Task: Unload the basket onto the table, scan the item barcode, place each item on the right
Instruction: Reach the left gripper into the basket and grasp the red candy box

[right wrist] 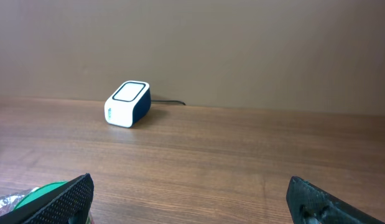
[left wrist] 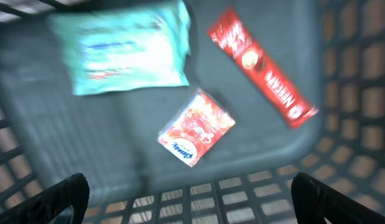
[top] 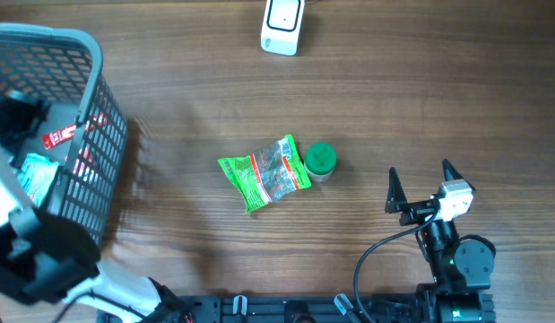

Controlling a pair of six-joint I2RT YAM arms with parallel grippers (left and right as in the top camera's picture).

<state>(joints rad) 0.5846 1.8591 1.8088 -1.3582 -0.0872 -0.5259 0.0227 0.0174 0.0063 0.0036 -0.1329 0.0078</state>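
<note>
The white and dark scanner (top: 282,25) stands at the table's far edge, also in the right wrist view (right wrist: 127,104). My left gripper (left wrist: 189,188) hangs open inside the grey basket (top: 96,63), above a small red and white packet (left wrist: 196,127), a teal packet (left wrist: 120,50) and a long red bar (left wrist: 264,65); nothing is between its fingers. A green snack packet (top: 264,175) and a green-lidded jar (top: 320,161) lie mid-table. My right gripper (top: 420,170) is open and empty, right of the jar.
The basket takes up the left side, with the left arm (top: 35,251) reaching over its near wall. A black cable (top: 376,251) loops by the right arm's base. Bare wood lies between the scanner and the right gripper (right wrist: 189,186).
</note>
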